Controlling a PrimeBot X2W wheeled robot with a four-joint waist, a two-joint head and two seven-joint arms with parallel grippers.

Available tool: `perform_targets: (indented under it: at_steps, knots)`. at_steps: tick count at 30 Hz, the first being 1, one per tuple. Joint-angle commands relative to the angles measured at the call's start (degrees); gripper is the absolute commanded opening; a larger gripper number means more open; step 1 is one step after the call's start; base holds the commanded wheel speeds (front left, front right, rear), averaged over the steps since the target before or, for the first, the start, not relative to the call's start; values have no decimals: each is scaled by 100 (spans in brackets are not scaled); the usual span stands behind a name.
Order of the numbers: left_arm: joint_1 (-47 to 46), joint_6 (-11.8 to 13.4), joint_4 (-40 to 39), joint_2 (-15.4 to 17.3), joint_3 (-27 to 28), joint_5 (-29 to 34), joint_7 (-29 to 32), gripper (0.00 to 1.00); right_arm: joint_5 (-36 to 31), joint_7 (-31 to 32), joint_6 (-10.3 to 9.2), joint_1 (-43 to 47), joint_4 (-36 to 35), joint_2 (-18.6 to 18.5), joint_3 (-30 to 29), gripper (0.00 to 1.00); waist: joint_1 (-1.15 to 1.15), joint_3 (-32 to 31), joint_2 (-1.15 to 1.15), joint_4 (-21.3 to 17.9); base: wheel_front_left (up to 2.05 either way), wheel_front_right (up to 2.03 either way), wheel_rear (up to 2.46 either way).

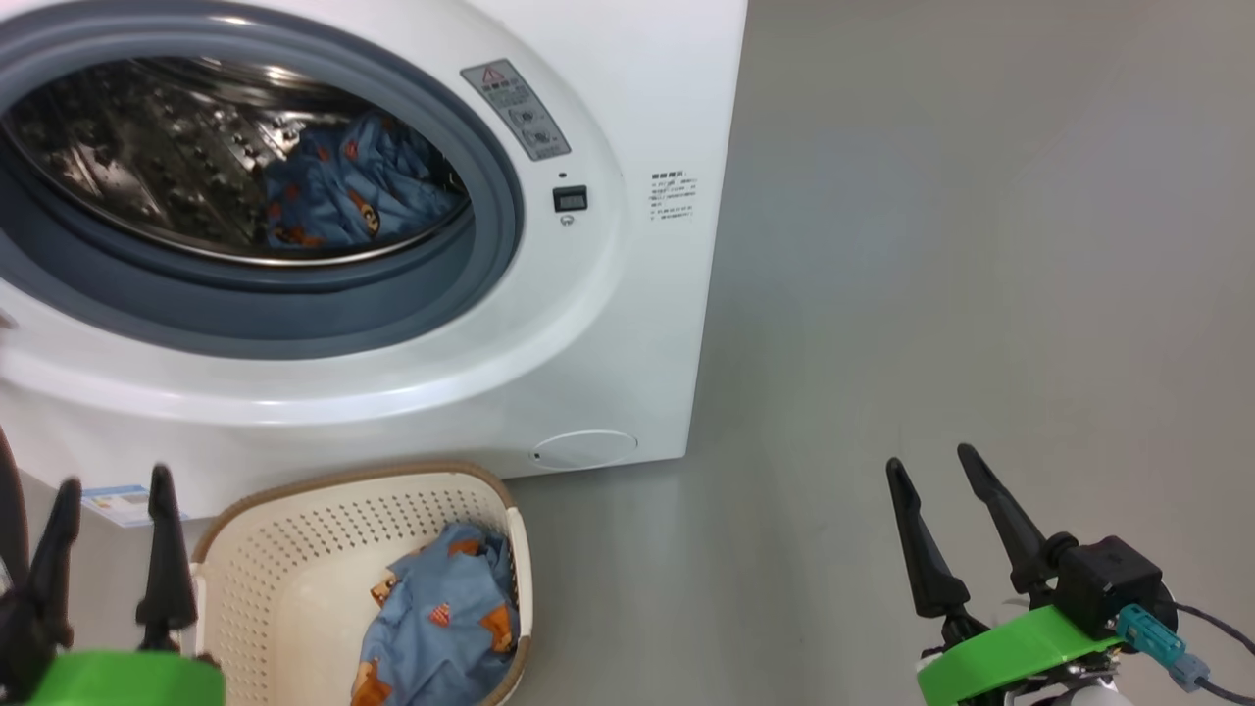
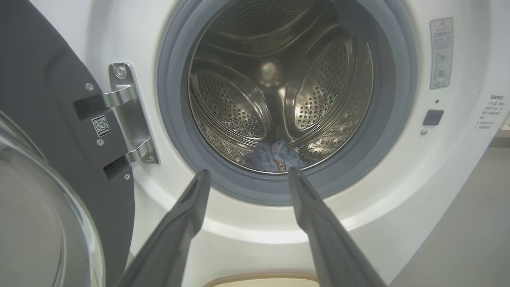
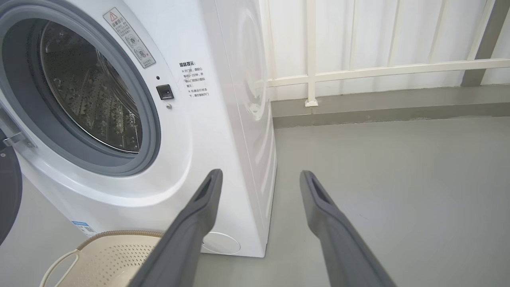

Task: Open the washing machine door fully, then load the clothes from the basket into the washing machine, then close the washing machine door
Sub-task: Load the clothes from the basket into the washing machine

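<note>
The white washing machine [image 1: 627, 324] stands with its door [image 2: 44, 167] swung open to the left, black rim and glass bowl showing in the left wrist view. One light-blue piece of the clothes [image 1: 358, 191] lies in the steel drum [image 2: 279, 91]. Another piece of the clothes [image 1: 446, 613] lies in the cream basket [image 1: 284, 549] on the floor before the machine. My left gripper [image 1: 113, 485] hangs open and empty left of the basket, pointing at the drum mouth. My right gripper [image 1: 931, 456] is open and empty over bare floor to the right of the machine.
Grey floor [image 1: 980, 245] spreads to the right of the machine. A white railing and a low kerb [image 3: 378, 71] run behind it. The open door's metal hinge [image 2: 127, 115] sits at the left of the opening.
</note>
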Motion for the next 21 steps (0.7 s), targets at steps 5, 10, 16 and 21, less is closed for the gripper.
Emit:
perform_targets:
  at_steps: [5, 10, 16, 21]
  knots:
    - [411, 78, -364, 24, 309, -17, -30, 100, -36, -69, 9, 99, -169, -7, 160, 100, 0, -231, 0, 4, 0, 0, 0]
    - [745, 115, -436, -59, 281, 26, -30, 100, -74, -69, 9, 215, -189, -7, 152, 100, 0, -426, 0, -11, 0, 0, 0]
    - [1100, 219, -486, -182, 207, 41, -30, 100, -111, -69, 9, 381, -232, -7, 115, 100, 0, -654, 0, -68, 0, 0, 0]
    - [1270, 257, -531, -207, 174, 57, -30, 100, -134, -69, 9, 462, -293, -7, 130, 100, 0, -760, 0, -107, 0, 0, 0]
